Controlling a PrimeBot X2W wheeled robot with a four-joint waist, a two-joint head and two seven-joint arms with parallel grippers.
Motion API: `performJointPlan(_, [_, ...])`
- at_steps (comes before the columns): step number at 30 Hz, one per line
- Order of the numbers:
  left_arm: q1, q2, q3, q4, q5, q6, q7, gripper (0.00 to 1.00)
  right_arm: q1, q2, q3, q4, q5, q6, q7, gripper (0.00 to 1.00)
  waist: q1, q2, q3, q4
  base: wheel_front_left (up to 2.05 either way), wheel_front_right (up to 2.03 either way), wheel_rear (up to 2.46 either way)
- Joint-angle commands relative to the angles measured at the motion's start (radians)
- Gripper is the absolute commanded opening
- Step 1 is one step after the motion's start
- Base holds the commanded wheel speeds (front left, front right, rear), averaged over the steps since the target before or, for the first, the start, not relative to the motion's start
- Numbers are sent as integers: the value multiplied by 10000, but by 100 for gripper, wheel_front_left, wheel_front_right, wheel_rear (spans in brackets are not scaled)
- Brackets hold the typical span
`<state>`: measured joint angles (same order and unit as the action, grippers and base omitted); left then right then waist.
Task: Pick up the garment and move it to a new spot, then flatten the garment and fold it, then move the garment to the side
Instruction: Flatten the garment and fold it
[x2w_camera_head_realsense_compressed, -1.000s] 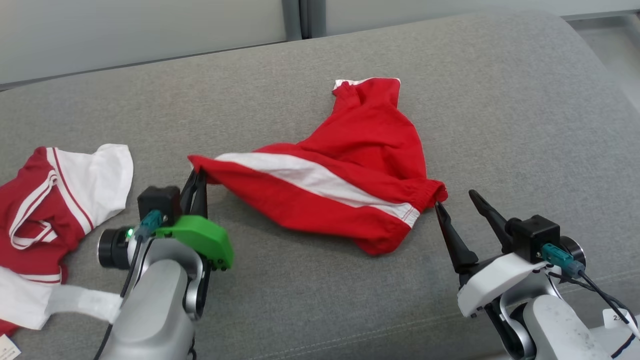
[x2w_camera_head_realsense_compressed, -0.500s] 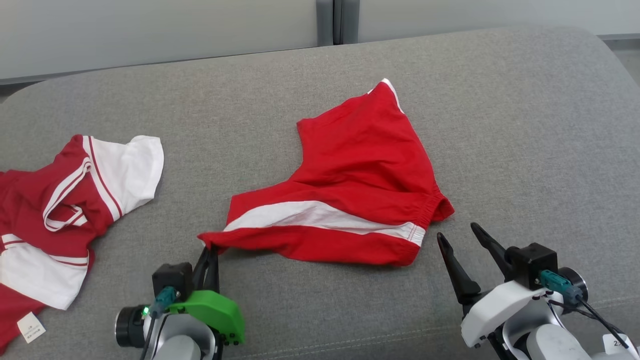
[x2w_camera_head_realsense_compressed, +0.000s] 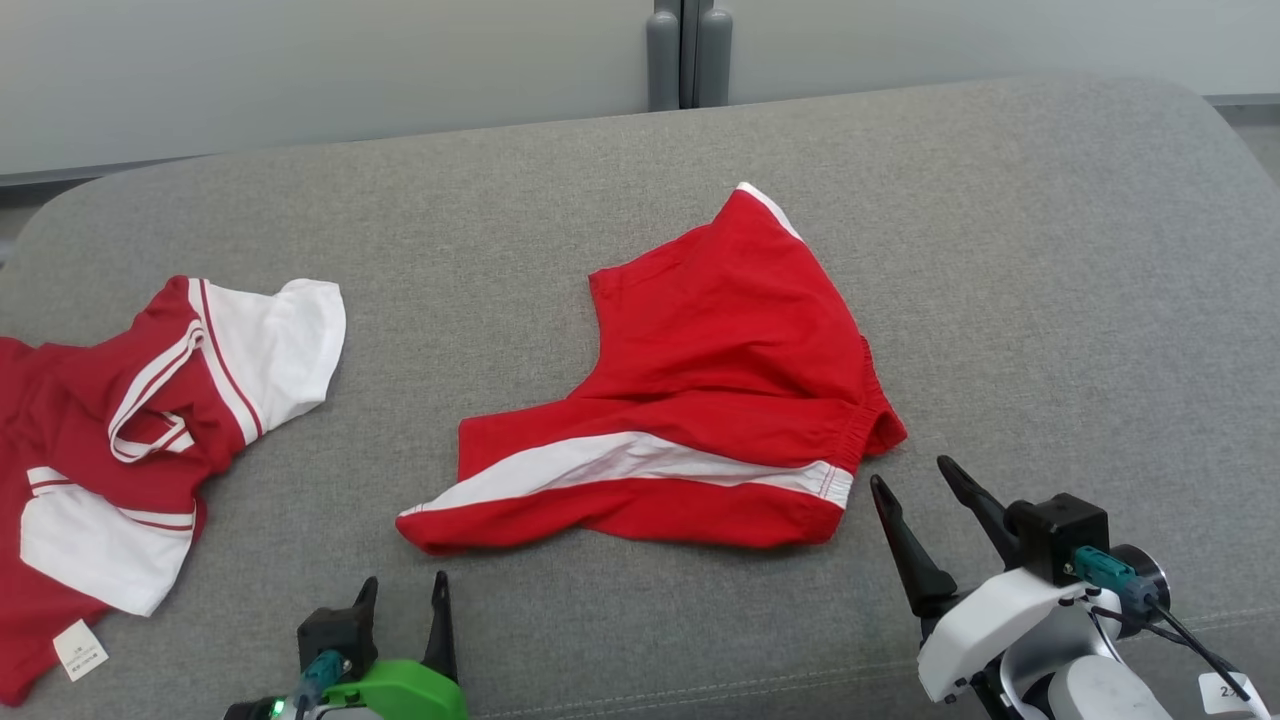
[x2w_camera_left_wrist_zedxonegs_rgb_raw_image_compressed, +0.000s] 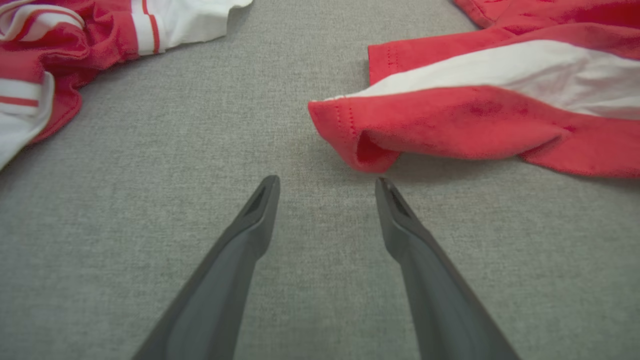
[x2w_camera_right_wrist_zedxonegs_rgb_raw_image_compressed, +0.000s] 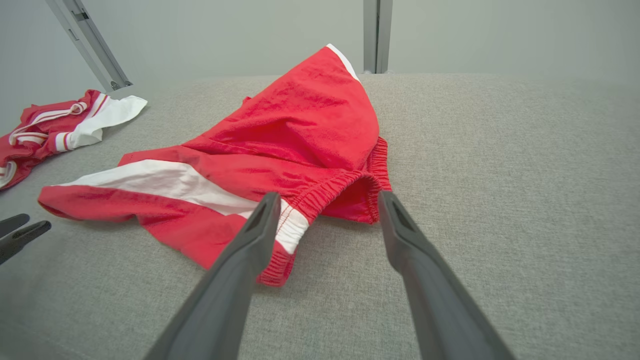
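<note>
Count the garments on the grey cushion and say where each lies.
2. The red shorts lie near the middle of the grey cushion. The red-and-white shirt lies at its left side, cut off by the head view's edge, so more could lie beyond.

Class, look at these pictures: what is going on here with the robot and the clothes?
A two-armed robot is working on red shorts lying rumpled, unfolded, on a grey cushion. Its left gripper sits open just short of the leg hem; its right gripper is open by the waistband. Neither holds anything. A red-and-white shirt lies off to the left.
</note>
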<state>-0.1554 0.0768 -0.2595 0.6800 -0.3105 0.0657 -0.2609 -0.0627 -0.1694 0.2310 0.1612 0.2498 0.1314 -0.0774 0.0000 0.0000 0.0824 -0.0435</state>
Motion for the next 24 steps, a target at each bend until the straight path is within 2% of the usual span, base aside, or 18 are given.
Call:
performJointPlan(1, [290,114,155,-63,61,-31,-30,100,167,-9,-48,10,-53,-14,-19,100,0,0,-68,50,0,0,0])
performJointPlan(11, [1302,102,1210,-1932,93,-252,-30,100,445,-71,-356,-85,-81,-14,9,100,0,0,-556,319,0,0,0])
performJointPlan(18, [1642,-41,1309,-3121,-46,-458,-30,100,614,150,-785,-366,-429,-12,114,100,0,0,-1001,351,0,0,0])
performJointPlan(24, [1821,50,1333,-3841,-220,-419,217,100,714,290,-935,-671,-719,-12,129,100,0,0,-1294,347,0,0,0])
